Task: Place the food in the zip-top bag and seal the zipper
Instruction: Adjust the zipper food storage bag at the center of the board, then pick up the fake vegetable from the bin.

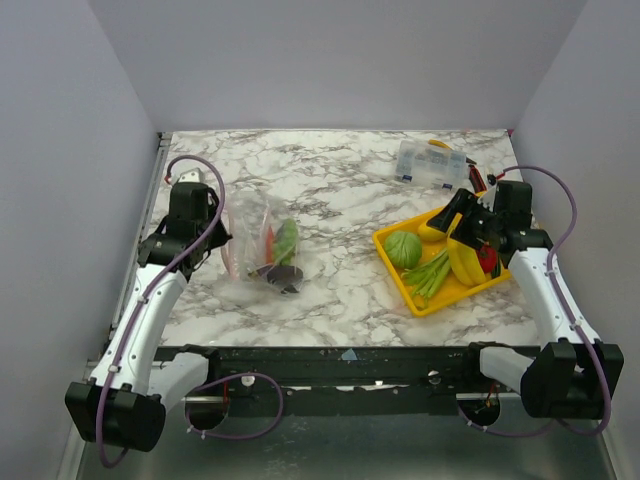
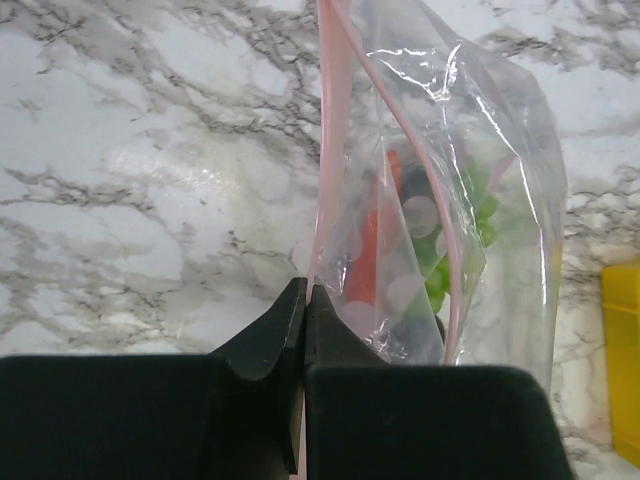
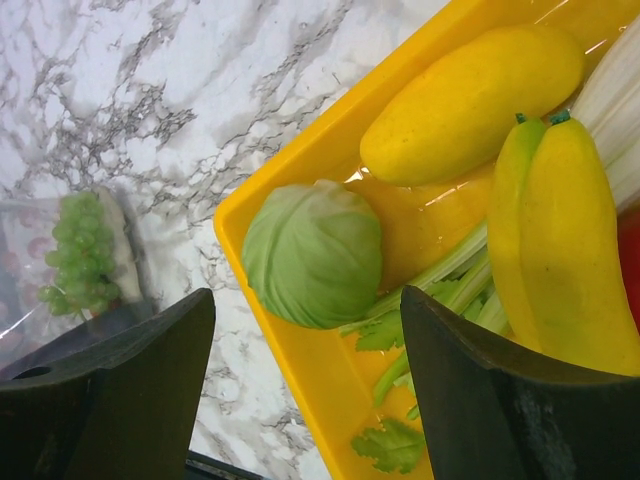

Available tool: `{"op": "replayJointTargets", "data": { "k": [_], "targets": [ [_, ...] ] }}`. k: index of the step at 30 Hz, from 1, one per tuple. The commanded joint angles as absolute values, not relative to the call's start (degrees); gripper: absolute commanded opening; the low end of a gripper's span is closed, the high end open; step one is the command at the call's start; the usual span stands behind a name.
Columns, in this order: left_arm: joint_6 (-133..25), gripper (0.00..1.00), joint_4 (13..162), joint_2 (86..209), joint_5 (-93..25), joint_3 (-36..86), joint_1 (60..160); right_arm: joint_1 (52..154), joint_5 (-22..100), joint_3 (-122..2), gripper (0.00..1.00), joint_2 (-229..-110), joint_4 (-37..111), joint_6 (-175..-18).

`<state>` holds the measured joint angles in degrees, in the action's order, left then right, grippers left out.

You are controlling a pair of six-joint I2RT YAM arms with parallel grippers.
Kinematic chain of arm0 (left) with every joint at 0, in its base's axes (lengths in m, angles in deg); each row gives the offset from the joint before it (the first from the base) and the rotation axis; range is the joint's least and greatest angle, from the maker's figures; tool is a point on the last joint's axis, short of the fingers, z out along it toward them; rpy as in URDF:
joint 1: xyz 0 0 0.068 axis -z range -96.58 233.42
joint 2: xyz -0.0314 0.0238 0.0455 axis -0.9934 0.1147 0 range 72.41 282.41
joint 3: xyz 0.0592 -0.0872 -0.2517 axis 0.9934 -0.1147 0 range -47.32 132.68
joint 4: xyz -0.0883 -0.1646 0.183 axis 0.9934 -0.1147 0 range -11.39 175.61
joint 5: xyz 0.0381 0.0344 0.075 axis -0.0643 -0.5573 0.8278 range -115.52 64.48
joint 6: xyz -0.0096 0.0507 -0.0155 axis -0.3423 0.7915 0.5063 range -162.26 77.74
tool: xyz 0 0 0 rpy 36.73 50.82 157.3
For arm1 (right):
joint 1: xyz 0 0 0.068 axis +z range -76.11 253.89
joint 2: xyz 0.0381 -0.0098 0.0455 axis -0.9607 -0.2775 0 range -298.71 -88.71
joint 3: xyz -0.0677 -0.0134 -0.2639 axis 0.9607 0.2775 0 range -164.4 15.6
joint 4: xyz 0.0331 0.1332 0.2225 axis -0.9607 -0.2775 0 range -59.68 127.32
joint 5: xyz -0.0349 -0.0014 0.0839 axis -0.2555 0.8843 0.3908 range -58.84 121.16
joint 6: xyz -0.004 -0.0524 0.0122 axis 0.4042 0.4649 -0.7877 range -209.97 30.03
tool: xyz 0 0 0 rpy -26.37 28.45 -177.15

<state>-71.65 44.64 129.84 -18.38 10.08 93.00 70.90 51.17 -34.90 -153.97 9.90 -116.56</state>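
The zip-top bag (image 1: 262,250) lies on the marble at the left, holding a green piece (image 1: 287,240), a red piece and a dark purple eggplant (image 1: 278,273). My left gripper (image 1: 222,240) is shut on the bag's pink zipper (image 2: 335,150) partway along its length, jaws (image 2: 305,292) pressed together; the mouth gapes beyond them. My right gripper (image 1: 455,215) hovers open and empty (image 3: 305,300) over the yellow tray (image 1: 425,300), tilted toward the round green food (image 3: 315,250). Yellow bananas (image 3: 560,240), a yellow oval fruit (image 3: 470,100), celery (image 3: 440,290) and a red fruit (image 1: 487,258) lie in the tray.
A rigid clear compartment box (image 1: 430,163) stands at the back right behind the tray. The table's left edge runs close to the left arm. Walls enclose the back and both sides.
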Motion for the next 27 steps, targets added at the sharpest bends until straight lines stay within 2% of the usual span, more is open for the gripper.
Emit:
{"op": "replayJointTargets", "data": {
  "k": [1,7,10,16,23,27],
  "targets": [
    [-74.7,0.0,49.0,133.9,-28.9,16.1,92.9,72.0,49.5,-34.4,0.76,-156.5,11.6,-117.4],
    [-74.2,0.0,48.8,141.2,-39.5,23.2,95.8,77.9,38.3,-34.1,0.74,-158.4,12.2,-121.6],
    [-72.4,0.0,48.7,141.8,-40.1,24.3,96.6,78.0,34.3,-34.0,0.73,-158.7,12.0,-124.3],
    [-69.5,0.0,51.9,139.0,-41.6,21.5,97.1,77.9,18.3,-35.5,0.74,-159.9,9.4,-131.6],
    [-67.2,0.0,56.3,137.2,-48.6,18.9,103.1,77.6,15.2,-37.4,0.78,-162.6,8.9,-133.0],
    [-71.5,0.0,57.6,137.4,-47.2,18.4,108.8,76.5,15.3,-36.5,0.77,-161.4,8.9,-133.5]
  ]
}}
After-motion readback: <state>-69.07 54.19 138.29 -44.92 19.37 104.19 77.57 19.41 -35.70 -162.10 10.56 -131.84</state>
